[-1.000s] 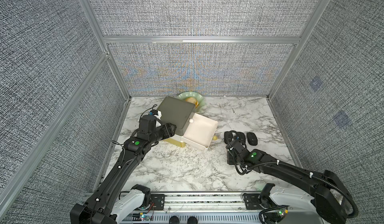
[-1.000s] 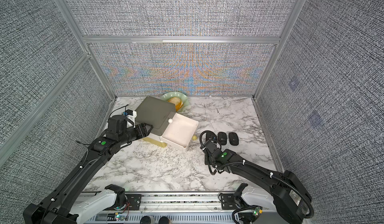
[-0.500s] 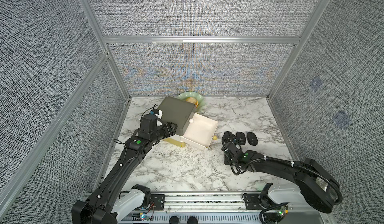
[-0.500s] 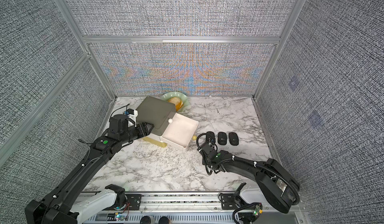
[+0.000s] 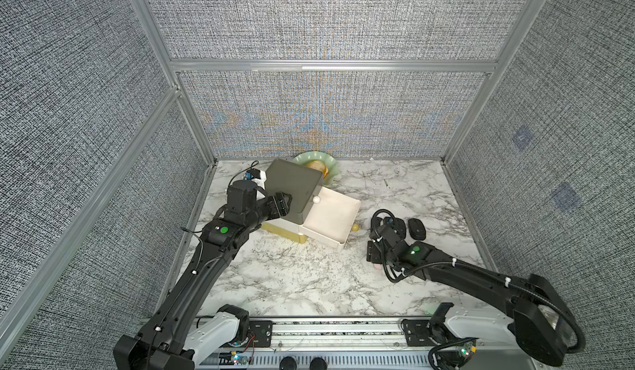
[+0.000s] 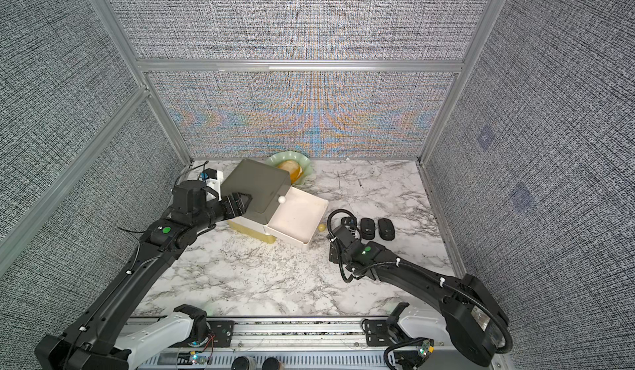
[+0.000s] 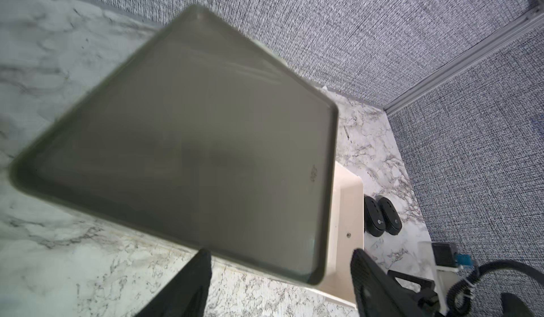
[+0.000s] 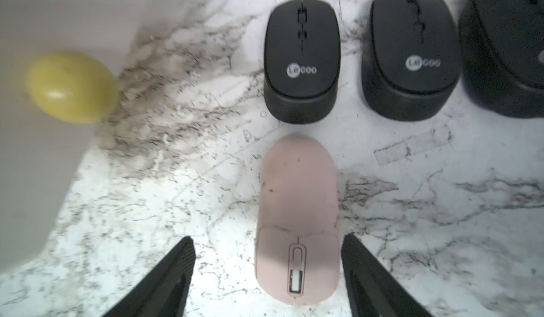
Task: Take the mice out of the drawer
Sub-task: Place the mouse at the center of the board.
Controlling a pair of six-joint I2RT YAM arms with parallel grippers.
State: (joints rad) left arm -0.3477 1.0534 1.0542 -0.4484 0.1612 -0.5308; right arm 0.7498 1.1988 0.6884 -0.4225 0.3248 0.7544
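Note:
The white drawer (image 5: 347, 210) (image 6: 314, 210) stands pulled out of the grey-topped drawer unit (image 5: 292, 186), and no mice show inside it. Three black mice (image 8: 301, 59) (image 8: 412, 56) (image 8: 506, 44) lie in a row on the marble to its right; in a top view two show clearly (image 6: 367, 228) (image 6: 386, 229). A pink mouse (image 8: 297, 221) lies on the table between the fingers of my right gripper (image 8: 268, 240) (image 5: 374, 251), which is open. My left gripper (image 7: 282, 271) (image 5: 287, 201) is open at the unit's front left corner.
A yellow knob (image 8: 70, 87) (image 5: 355, 227) sticks out of the lower drawer front beside the mice. A white knob (image 5: 316, 199) sits on the unit's upper front. A green plate (image 5: 331, 169) holding bread stands behind the unit by the back wall.
Both grippers' jaws have spread wider. The right jaws have come off the pink mouse, which now lies on the table. The left jaws have come off the drawer unit's corner.

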